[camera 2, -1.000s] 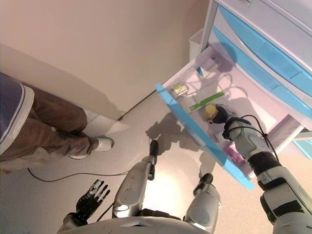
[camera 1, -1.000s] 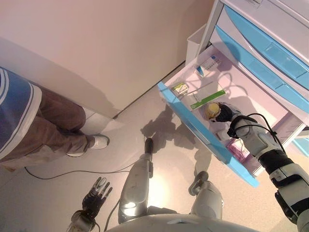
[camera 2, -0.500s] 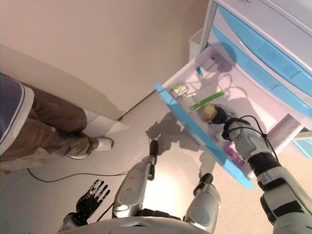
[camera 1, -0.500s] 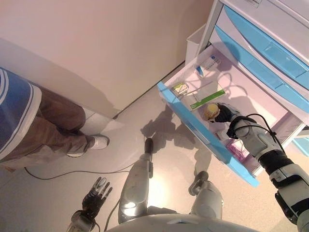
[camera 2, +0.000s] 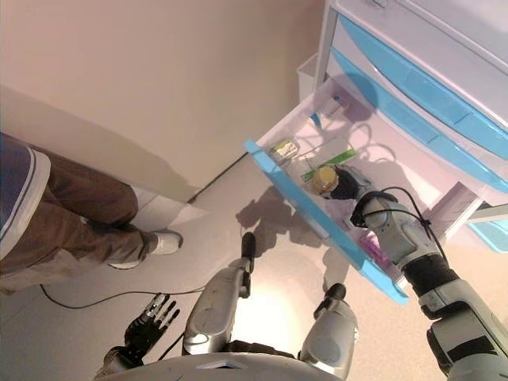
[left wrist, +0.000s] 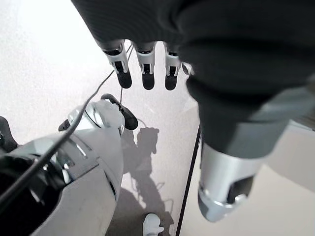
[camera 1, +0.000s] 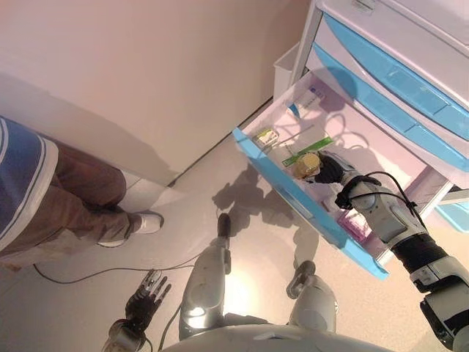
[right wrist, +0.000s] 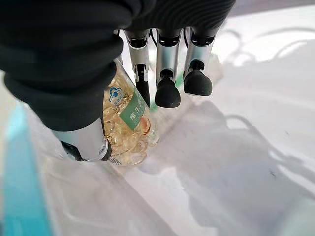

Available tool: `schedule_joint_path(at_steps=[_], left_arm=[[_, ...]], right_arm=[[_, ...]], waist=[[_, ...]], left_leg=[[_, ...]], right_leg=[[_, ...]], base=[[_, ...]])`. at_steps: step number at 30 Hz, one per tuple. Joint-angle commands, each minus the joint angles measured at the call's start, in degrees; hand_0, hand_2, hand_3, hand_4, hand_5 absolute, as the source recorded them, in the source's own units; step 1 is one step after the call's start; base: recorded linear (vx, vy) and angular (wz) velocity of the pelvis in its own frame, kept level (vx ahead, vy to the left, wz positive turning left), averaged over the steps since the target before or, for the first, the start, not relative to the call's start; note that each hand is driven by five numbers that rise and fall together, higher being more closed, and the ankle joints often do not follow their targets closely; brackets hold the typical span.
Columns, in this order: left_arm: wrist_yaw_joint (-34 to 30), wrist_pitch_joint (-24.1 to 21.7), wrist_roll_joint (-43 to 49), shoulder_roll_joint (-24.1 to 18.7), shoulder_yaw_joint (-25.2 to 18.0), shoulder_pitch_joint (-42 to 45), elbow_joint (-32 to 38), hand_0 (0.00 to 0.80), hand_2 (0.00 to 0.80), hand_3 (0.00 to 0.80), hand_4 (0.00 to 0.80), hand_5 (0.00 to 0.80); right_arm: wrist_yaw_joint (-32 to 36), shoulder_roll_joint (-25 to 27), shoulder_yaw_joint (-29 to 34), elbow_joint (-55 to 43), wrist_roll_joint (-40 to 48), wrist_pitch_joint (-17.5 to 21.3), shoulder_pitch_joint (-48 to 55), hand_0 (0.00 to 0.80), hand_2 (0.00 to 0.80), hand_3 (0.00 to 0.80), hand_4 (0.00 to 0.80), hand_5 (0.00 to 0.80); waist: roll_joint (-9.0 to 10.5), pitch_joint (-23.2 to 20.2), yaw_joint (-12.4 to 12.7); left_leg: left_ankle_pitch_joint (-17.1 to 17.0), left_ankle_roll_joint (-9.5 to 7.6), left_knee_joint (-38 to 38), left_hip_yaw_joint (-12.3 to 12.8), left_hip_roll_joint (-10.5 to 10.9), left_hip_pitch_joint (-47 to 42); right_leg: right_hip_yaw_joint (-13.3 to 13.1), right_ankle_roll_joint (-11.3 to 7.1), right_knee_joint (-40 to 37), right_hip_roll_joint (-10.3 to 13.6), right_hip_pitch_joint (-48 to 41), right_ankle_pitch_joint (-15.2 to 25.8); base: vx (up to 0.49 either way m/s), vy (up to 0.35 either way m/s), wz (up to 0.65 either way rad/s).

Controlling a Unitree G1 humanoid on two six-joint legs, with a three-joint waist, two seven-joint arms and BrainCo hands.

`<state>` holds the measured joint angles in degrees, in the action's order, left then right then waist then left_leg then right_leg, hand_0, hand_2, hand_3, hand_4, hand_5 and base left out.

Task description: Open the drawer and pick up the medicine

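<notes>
Currently drawer point(camera 1: 293, 187) is open; right hand point(right wrist: 93, 93) has its fingers point(right wrist: 167, 73) and thumb curled round the medicine bottle point(right wrist: 125, 130) just above the drawer floor. Lift straight, clear the blue front. Left hand point(camera 1: 146, 297) hangs relaxed, empty.

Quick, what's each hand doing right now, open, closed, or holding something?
Left hand: open, fingers straight, hanging low by the floor, holding nothing.
Right hand: shut on the clear bottle of yellow capsules in the open blue-fronted drawer.
</notes>
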<state>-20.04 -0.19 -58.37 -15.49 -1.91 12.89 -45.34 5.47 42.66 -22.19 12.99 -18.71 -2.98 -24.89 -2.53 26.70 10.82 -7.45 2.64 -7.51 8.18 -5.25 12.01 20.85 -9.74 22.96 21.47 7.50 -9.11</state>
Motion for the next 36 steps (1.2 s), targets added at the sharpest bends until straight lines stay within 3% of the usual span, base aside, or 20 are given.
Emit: schedule_joint_path(at_steps=[1, 13, 22, 27, 36], left_arm=[[0.5, -1.2, 1.8, -0.9, 0.8, 2.6, 0.6, 0.000, 0.000, 0.000, 0.000, 0.000], [0.9, -1.0, 3.3, -0.4, -1.0, 3.1, -1.0, 0.000, 0.000, 0.000, 0.000, 0.000], [1.6, -0.6, 5.0, -0.7, -2.5, 3.6, -2.9, 0.000, 0.000, 0.000, 0.000, 0.000], [2.3, -0.4, 6.0, -0.8, -2.9, 3.7, -3.5, 0.000, 0.000, 0.000, 0.000, 0.000], [3.4, 0.6, 7.9, -1.7, -4.0, 4.3, -4.7, 0.000, 0.000, 0.000, 0.000, 0.000]], right_arm=[[0.6, 2.2, 2.9, -4.9, 4.0, 3.0, -1.0, 0.800, 0.800, 0.800, 0.800, 0.800], [5.5, 4.7, 8.3, -14.9, 12.3, 3.3, -1.4, 0.800, 0.800, 0.800, 0.800, 0.800], [9.9, 7.2, 11.4, -21.1, 24.3, 0.3, -5.4, 0.800, 0.800, 0.800, 0.800, 0.800], [9.5, 8.3, 11.9, -20.3, 30.1, -1.1, -9.3, 0.800, 0.800, 0.800, 0.800, 0.800], [5.3, 10.5, 9.7, -9.8, 39.6, -5.3, -21.8, 0.800, 0.800, 0.800, 0.800, 0.800]], waist=[[1.65, -4.0, 0.0], [2.42, -6.6, -1.2], [3.31, -9.3, -1.3], [3.87, -10.7, -0.9], [4.91, -14.1, 0.6]], left_leg=[[6.9, 2.20, -3.9, -1.1, -4.7, -5.7], [6.9, 2.57, -1.5, 0.2, -5.1, -9.1], [7.0, 2.80, -0.2, 0.4, -5.2, -11.2], [7.1, 2.85, 0.1, 0.4, -5.3, -12.3], [7.0, 2.92, 1.2, -0.1, -5.2, -14.4]], right_leg=[[-0.5, -0.52, -4.5, 0.5, 1.6, 9.9], [-0.6, -0.48, -7.3, -1.0, -1.3, 9.8], [-0.3, -0.29, -9.2, -1.9, -3.7, 9.7], [0.2, -0.07, -10.1, -2.2, -5.2, 9.7], [1.1, 0.51, -12.1, -3.0, -8.2, 9.6]], base=[[0.012, -0.017, -0.08], [0.021, -0.017, -0.06], [0.032, -0.021, -0.04], [0.051, -0.027, -0.01], [0.079, -0.020, 0.01]])
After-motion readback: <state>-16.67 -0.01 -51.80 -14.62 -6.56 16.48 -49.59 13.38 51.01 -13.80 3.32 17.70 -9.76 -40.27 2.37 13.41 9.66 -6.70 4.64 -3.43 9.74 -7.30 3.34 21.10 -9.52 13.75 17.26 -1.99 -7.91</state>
